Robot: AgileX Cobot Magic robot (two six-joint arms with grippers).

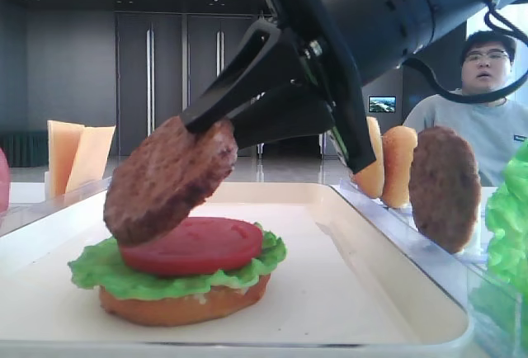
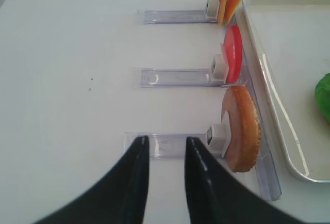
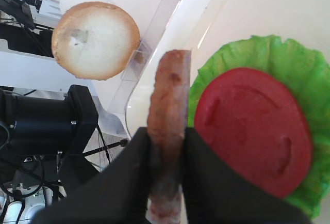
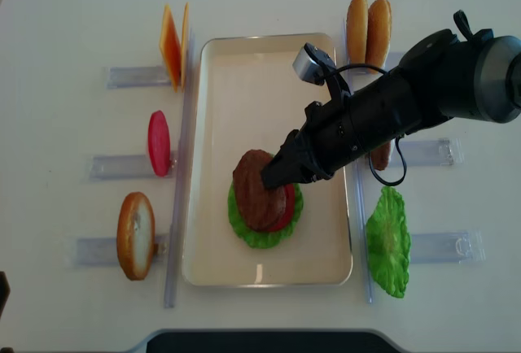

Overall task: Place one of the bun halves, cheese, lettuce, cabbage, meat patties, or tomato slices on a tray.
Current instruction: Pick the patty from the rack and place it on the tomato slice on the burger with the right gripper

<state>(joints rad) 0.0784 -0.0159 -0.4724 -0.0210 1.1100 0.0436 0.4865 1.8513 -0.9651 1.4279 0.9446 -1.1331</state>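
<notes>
The right gripper (image 1: 216, 127) is pinching a meat patty (image 1: 169, 178) by its edge, 1 finger on each flat face, and holds it tilted above the stack on the tray (image 4: 213, 93). The patty's low edge hangs just over the tomato slice (image 1: 198, 245), close to touching it; I cannot tell whether it does. Under the tomato lies lettuce (image 1: 95, 269), then a bun half (image 1: 181, 304).

To finish well, the patty should probably be brought level and centred over the tomato before the fingers part, since a tilted release could let it slide off toward the left rim or drag the slice askew. A low, gentle drop looks safest.

The right arm reaches in from the right across the tray's edge, sloping down toward the stack, wrist angled so the patty leans.

The left gripper (image 2: 166, 154) hovers over the bench beside a racked bun (image 2: 242, 128), fingers narrowly apart with nothing between them.
</notes>
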